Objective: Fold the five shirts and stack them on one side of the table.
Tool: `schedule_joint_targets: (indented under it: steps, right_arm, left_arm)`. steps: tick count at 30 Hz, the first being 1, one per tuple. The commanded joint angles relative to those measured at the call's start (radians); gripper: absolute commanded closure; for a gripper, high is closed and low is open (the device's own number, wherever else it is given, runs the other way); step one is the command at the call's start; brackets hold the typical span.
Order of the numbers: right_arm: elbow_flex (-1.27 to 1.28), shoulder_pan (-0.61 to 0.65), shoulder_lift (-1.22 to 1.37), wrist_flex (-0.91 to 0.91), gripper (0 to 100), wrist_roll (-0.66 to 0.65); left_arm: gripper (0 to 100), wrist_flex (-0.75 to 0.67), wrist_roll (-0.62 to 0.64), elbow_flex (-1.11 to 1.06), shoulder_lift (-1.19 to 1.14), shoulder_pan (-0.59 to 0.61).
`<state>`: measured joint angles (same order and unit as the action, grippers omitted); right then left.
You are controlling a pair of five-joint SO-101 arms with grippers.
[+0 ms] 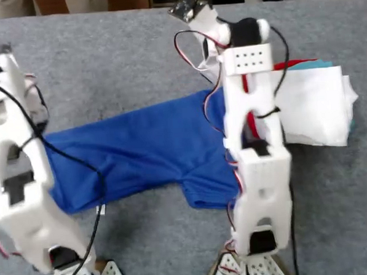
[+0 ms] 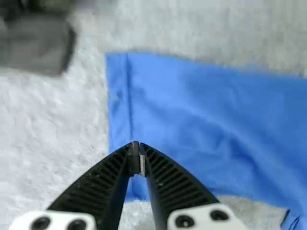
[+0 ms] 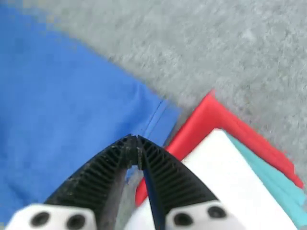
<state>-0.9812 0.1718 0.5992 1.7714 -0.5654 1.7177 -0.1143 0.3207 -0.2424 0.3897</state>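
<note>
Two hands, left hand (image 2: 135, 158) and right hand (image 3: 135, 146), each closed and empty, hover over blue shirt (image 1: 147, 152). Advise opening both, pinching opposite edges, folding evenly.

Both pincers closed.
The left black ribbed gripper (image 2: 135, 155) and right black ribbed gripper (image 3: 135, 147) have their tips pressed together.

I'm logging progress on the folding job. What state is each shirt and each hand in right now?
blue shirt: folded in half lengthwise, not on the stack.
white shirt: folded, top of the stack.
red shirt: folded, below the white shirt.
teal shirt: folded, below the white shirt.
left hand: shut.
right hand: shut.
</note>
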Motion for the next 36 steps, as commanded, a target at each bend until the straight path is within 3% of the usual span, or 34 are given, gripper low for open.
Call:
schedule_joint_targets:
  steps: [1, 7, 18, 26, 36]
  right_arm:
    - [0.217, 0.008, -0.165, -0.015, 99.4, -0.037]
    - [0.553, -0.001, -0.236, -0.163, 99.7, -0.048]
    - [0.983, -0.028, -0.246, -0.545, 99.7, -0.051]
    - [1.017, -0.114, -0.205, -0.601, 99.7, -0.127]
    - [1.001, -0.085, -0.225, -0.588, 99.7, -0.132]
  left_arm:
    - [98, -0.120, -0.005, -0.325, 0.165, -0.032]
    - [98, -0.193, -0.012, -0.608, 0.154, -0.049]
    - [98, -0.224, -0.021, -0.640, -0.051, -0.046]
    - [98, -0.224, -0.135, -0.631, -0.064, 0.038]
    - [98, -0.213, -0.209, -0.626, -0.064, 0.086]
